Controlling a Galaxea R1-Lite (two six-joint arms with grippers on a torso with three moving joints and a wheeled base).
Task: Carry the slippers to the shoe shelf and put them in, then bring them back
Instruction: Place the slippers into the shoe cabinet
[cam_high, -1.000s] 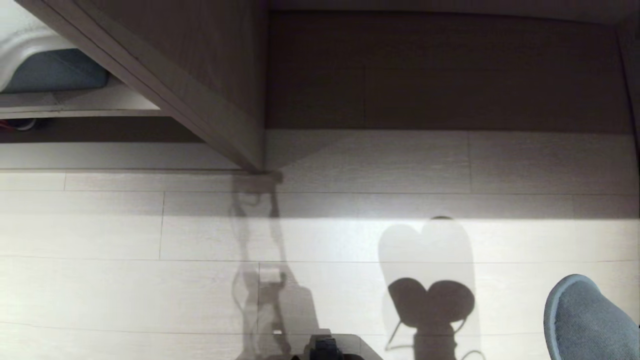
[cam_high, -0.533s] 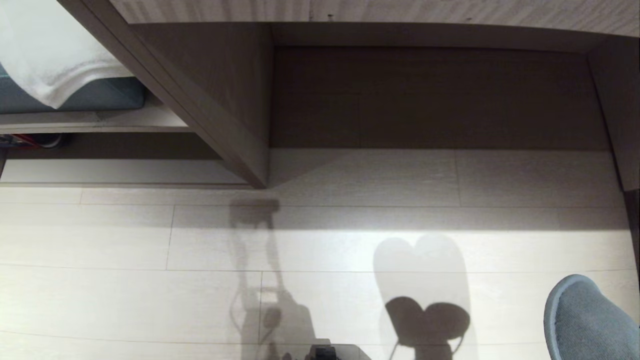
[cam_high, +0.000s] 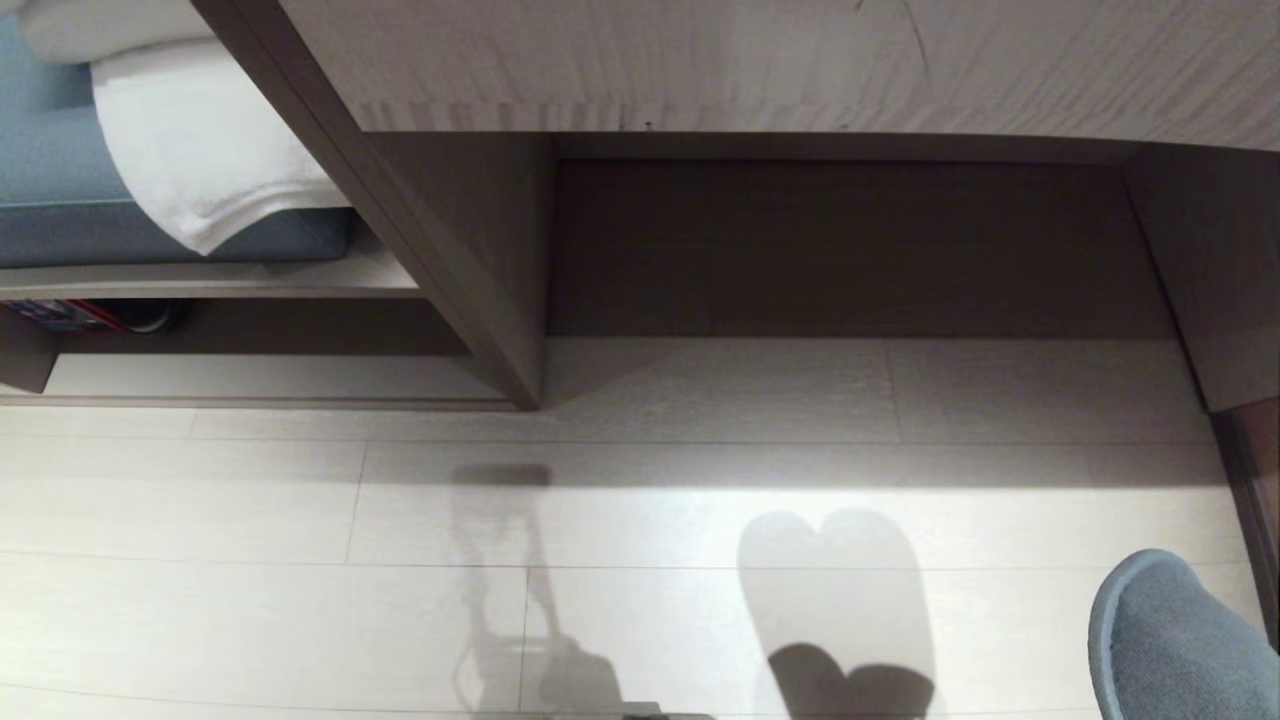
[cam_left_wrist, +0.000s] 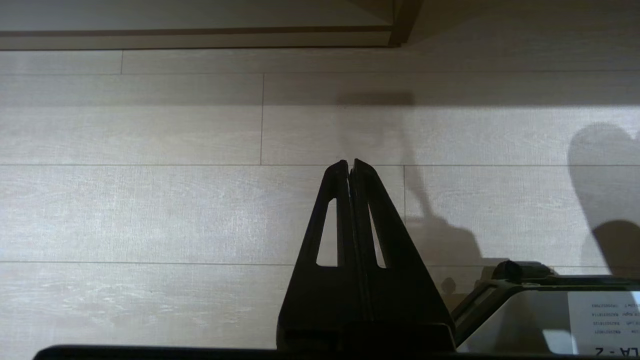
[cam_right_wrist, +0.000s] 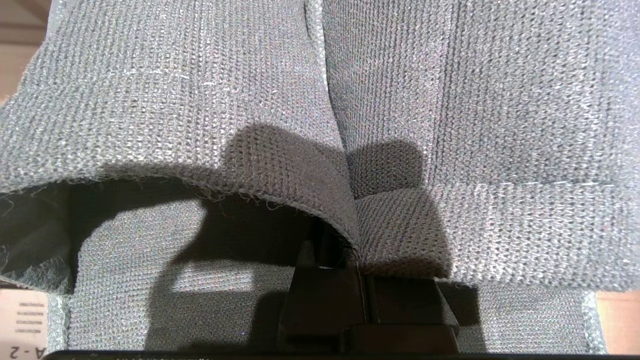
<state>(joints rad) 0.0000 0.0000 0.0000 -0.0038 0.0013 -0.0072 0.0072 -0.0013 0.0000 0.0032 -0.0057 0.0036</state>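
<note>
1. Since a second ago the whole upper body has moved; more of the desk top (cam_high: 800, 60) shows.
2. Right gripper (cam_right_wrist: 332, 255) is clamped shut on the slippers (cam_right_wrist: 320, 125), near right above the floor (cam_high: 250, 600).
3. Left gripper (cam_left_wrist: 350, 164) is closed and empty.

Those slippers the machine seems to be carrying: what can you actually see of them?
The pair of grey knitted-fabric slippers hangs side by side from the right gripper, whose black fingers are shut on the inner edges of their openings. The cloth looks soft and ribbed, with a pale trim along the edges and slightly frayed rims. One dark opening gapes beside the gripper. In the head view only one rounded toe shows at the lower right, above the pale plank floor, where the pair casts a heart-shaped shadow.
</note>
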